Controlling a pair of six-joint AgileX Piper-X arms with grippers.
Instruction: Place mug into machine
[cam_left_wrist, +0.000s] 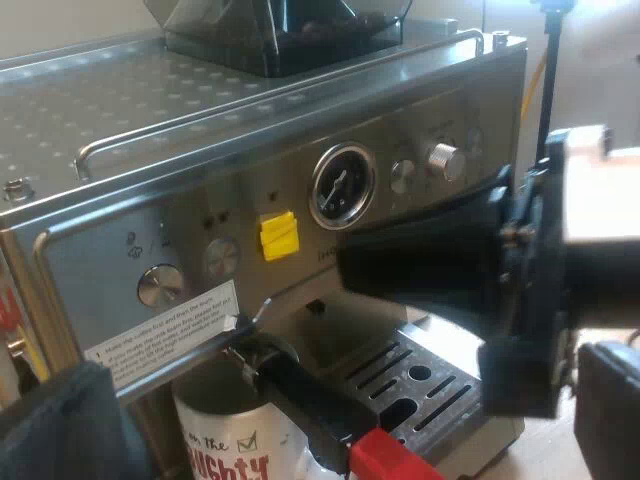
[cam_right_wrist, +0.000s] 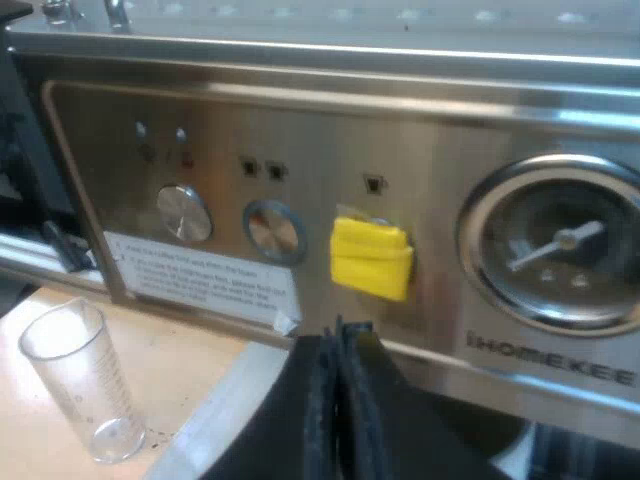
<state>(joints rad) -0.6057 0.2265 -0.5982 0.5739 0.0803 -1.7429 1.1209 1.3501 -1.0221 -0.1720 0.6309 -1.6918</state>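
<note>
The white mug stands under the red-ended holder handle, between the left tool's spread fingers, so placing looks nearly finished and calls for a straight retreat, while the right tool, fingers together, faces the yellow-taped button.

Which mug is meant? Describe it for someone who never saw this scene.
Find the stainless-steel espresso machine with the round gauge. Under its front panel, beneath the metal holder with its dark, red-ended handle, stands a white mug. Red lettering marks it out from the bare metal around.
</note>
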